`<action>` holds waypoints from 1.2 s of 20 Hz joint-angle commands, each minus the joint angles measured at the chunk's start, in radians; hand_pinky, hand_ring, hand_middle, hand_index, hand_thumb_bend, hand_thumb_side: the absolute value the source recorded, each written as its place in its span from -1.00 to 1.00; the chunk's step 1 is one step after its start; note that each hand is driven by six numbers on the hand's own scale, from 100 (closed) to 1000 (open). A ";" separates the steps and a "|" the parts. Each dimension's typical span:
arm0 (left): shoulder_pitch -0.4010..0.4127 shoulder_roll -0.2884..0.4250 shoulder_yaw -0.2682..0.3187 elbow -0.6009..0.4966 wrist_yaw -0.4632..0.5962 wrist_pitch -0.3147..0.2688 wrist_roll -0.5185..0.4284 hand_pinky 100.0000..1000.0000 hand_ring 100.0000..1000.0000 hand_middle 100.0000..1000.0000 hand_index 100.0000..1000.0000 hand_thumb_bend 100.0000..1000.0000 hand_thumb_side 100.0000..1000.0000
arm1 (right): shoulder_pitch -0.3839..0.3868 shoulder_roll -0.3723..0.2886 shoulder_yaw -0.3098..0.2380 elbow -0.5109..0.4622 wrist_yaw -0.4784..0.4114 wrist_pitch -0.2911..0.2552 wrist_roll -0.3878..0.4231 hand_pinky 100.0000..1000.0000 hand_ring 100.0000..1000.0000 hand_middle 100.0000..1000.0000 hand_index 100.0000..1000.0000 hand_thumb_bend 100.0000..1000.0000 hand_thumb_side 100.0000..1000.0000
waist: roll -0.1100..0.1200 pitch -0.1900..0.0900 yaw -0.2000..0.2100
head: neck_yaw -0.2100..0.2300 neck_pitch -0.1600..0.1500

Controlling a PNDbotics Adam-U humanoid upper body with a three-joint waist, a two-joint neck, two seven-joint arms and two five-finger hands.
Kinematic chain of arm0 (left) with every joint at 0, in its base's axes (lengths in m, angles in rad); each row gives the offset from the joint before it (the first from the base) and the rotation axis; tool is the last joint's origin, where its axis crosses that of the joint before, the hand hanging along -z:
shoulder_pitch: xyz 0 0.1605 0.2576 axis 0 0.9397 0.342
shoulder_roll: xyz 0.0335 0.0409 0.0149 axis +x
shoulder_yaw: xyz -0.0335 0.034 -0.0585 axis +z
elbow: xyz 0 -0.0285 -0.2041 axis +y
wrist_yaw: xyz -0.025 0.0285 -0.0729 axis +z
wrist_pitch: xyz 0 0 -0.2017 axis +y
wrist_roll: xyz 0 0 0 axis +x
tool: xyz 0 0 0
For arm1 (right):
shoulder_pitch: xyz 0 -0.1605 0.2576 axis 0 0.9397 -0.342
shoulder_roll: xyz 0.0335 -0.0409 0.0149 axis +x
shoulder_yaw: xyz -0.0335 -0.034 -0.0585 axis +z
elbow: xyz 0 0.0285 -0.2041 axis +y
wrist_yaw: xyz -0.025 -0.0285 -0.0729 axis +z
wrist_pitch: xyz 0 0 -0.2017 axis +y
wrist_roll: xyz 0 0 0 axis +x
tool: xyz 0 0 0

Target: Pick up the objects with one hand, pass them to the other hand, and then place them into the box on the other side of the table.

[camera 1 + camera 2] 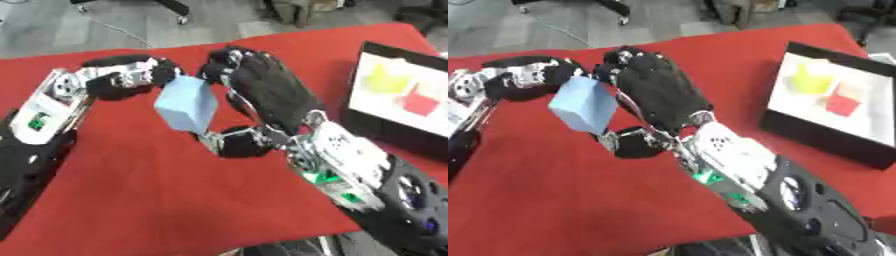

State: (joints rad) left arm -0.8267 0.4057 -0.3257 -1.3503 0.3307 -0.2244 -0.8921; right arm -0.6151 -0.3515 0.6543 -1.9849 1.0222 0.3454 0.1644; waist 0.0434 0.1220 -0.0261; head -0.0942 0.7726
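A light blue block [186, 105] hangs tilted above the red table [157, 195], between my two hands. My right hand [267, 85] comes in from the lower right; its fingers lie against the block's upper right edge and its thumb [236, 142] curls under the lower corner. From the left, my left hand [131, 75] has its curled fingers at the block's upper left corner. On the right stands a black box [385, 131] with a white floor, holding a yellow object [385, 79] and a red object [421, 104].
The red cloth ends at the far side, with grey floor and chair legs [175, 10] beyond. My right forearm [350, 165] crosses the table between the block and the box.
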 commanded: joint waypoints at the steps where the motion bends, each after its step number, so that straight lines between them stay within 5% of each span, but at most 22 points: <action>1: -0.025 0.059 0.099 -0.013 0.051 -0.009 -0.015 0.63 0.04 -0.02 0.38 -0.92 0.93 | -0.007 -0.020 -0.011 -0.015 -0.006 0.014 -0.001 -0.20 0.38 -0.05 -0.51 -0.46 -0.62 | 0.000 -0.016 0.002 | -0.014 -0.003; 8: -0.028 0.161 0.292 -0.006 0.179 0.006 -0.015 0.62 0.06 0.00 0.40 -1.00 0.72 | 0.012 -0.045 -0.053 -0.015 0.008 0.060 -0.033 -0.22 0.37 -0.05 -0.52 -0.47 -0.62 | 0.005 -0.020 0.004 | -0.078 -0.003; 15: 0.058 0.251 0.438 -0.002 0.208 0.011 0.039 0.62 0.06 0.01 0.40 -1.00 0.63 | 0.078 -0.110 -0.185 -0.015 0.031 0.140 -0.163 -0.27 0.35 -0.07 -0.53 -0.46 -0.61 | -0.001 -0.027 0.004 | -0.115 -0.003; 20: 0.197 0.287 0.525 -0.097 0.224 -0.003 0.117 0.61 0.06 0.00 0.39 -1.00 0.58 | 0.173 -0.244 -0.357 0.013 -0.001 0.370 -0.286 -0.38 0.30 -0.11 -0.53 -0.41 -0.61 | -0.007 -0.028 0.007 | -0.190 -0.003; 21: 0.232 0.288 0.544 -0.123 0.227 -0.005 0.131 0.62 0.06 0.00 0.39 -1.00 0.57 | 0.185 -0.265 -0.394 0.054 -0.021 0.438 -0.320 -0.44 0.26 -0.13 -0.52 -0.59 -0.88 | -0.007 -0.028 0.010 | -0.202 -0.003; 22: 0.266 0.286 0.562 -0.150 0.228 -0.006 0.143 0.61 0.06 0.00 0.39 -1.00 0.57 | 0.189 -0.280 -0.427 0.105 -0.053 0.496 -0.365 -0.50 0.23 -0.14 -0.49 -0.38 -0.62 | -0.006 -0.028 0.015 | -0.212 -0.003; 24: 0.329 0.277 0.601 -0.198 0.227 -0.006 0.169 0.61 0.06 0.00 0.39 -1.00 0.55 | 0.190 -0.303 -0.511 0.270 -0.161 0.545 -0.476 -0.52 0.24 -0.13 -0.26 -0.25 -0.52 | -0.003 -0.027 0.025 | -0.228 -0.003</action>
State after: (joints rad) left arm -0.4898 0.6478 0.2413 -1.5039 0.5532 -0.2289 -0.7410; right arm -0.4137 -0.6110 0.1991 -1.7756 0.9067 0.8463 -0.2557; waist 0.0395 0.1123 0.0008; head -0.3101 0.7726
